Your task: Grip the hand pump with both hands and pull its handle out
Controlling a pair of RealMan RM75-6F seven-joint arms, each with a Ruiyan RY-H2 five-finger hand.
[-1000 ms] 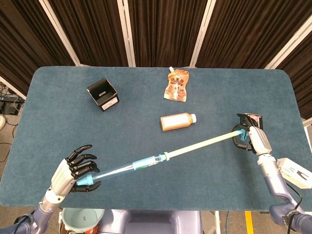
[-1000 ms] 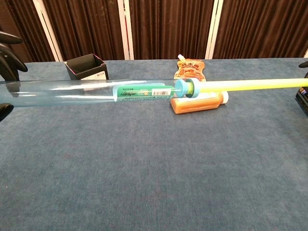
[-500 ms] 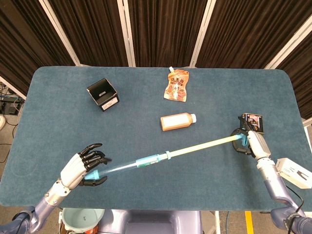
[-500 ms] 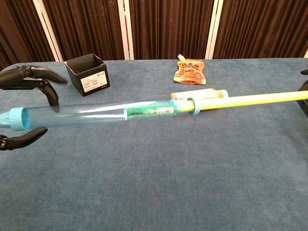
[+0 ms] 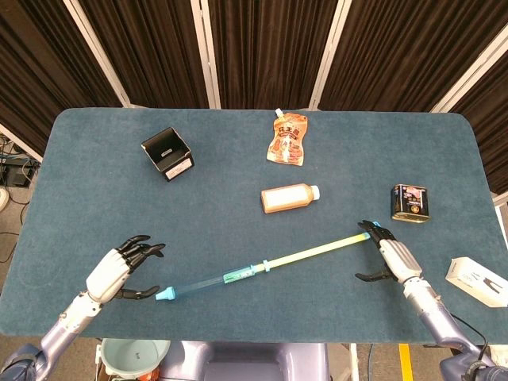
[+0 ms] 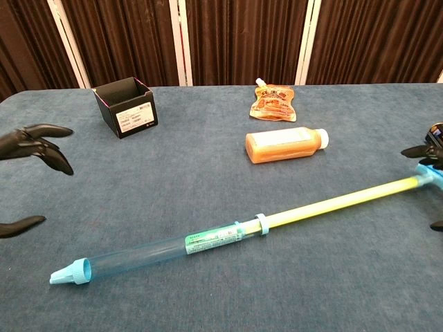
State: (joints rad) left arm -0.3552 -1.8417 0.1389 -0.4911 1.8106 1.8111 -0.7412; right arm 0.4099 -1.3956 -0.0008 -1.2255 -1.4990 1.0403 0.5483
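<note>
Bright even overhead light, soft faint shadows, sharp focus, dark curtains, slight wide-angle edge stretch

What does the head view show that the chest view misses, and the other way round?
Only the head view shows the whole dark tin near the table's right side, the white box at the right edge, and the whole left hand and right hand, both open.

The chest view shows more clearly the label on the black box's front face.

Both share the hand pump lying on the blue table with its yellow handle pulled out, the bottle and the orange pouch.
</note>
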